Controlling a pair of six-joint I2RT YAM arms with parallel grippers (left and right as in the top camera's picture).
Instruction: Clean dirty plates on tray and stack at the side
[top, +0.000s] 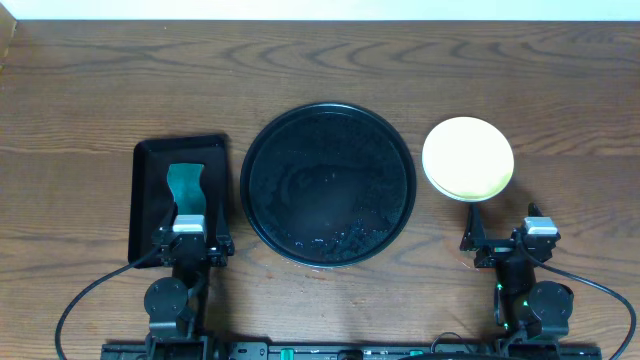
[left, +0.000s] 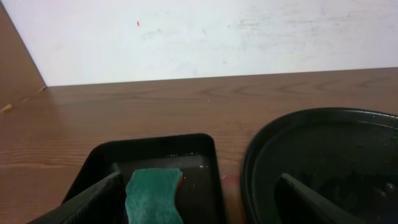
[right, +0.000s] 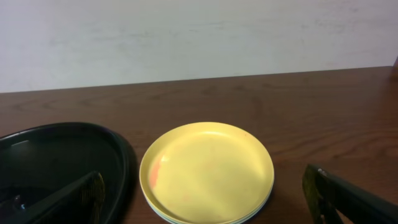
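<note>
The plates (top: 468, 158) sit in a stack on the table right of the large round black tray (top: 328, 184). A pale yellow plate (right: 207, 171) with a faint red smear is on top; a light blue-mint rim shows under it. The tray holds no plates, only wet specks, and also shows in the left wrist view (left: 323, 162). My left gripper (top: 189, 243) is open and empty over the near end of the small rectangular tray. My right gripper (top: 512, 243) is open and empty just in front of the stack.
A green sponge (top: 186, 187) lies in the small rectangular black tray (top: 150, 190) left of the round tray; it also shows in the left wrist view (left: 153, 196). A pale wall runs along the table's far edge.
</note>
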